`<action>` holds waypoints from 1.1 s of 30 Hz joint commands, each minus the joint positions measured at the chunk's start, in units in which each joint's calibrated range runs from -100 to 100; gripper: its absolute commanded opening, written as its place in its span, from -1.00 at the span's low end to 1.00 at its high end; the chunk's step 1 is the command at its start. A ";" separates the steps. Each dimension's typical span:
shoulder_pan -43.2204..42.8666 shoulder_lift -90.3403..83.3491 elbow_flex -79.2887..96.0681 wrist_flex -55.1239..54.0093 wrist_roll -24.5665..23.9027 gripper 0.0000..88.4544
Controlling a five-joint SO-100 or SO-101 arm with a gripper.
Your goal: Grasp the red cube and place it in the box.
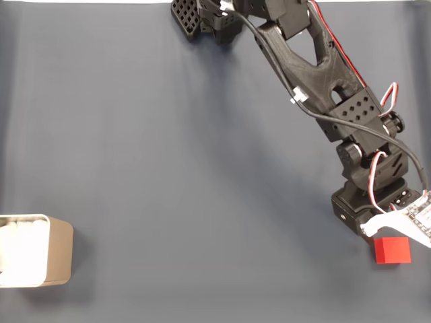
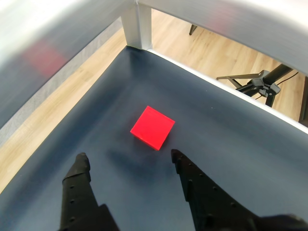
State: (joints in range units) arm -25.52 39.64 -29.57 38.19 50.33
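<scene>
The matte red cube (image 2: 152, 127) is lying mid-frame beyond the gripper (image 2: 130, 161), spread wide; the fixed view is showing the box (image 1: 59, 252) lower left.

Open tool (image 2: 129, 159) apparently hovers just short of the red cube (image 2: 152, 127).

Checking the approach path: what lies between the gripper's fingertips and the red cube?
Nothing: in the wrist view only bare dark mat separates the open gripper from the red cube.

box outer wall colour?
Beige-tan, with a white rim; the box shows it best in the fixed view.
</scene>
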 commanded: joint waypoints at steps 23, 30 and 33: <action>0.52 9.14 -16.15 -1.46 0.39 -0.10; 0.24 10.79 -18.97 -1.46 0.00 -0.10; -0.05 11.31 -19.98 -1.46 -0.20 -0.10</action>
State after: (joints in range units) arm -25.07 52.15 -46.38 38.19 50.33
